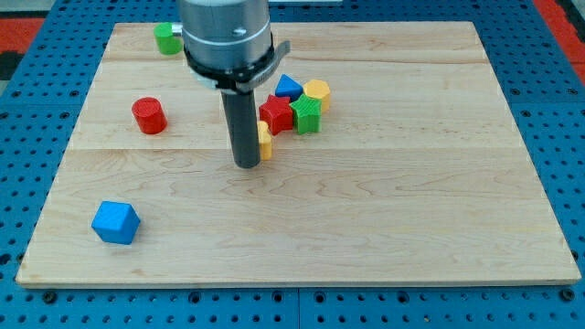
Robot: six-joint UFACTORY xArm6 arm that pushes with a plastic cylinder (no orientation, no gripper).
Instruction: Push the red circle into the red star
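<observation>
The red circle (148, 115), a short cylinder, stands alone on the wooden board at the view's left. The red star (274, 114) lies near the middle, in a tight cluster with other blocks. My tip (247, 164) rests on the board just below and left of the red star, well to the right of the red circle. A small yellow block (265, 140) touches the rod's right side, mostly hidden behind it.
A green star (307, 114), a yellow block (316, 92) and a blue triangle (288, 87) crowd the red star's right and top. A green block (167, 38) sits at the top left. A blue cube (115, 222) lies at the bottom left.
</observation>
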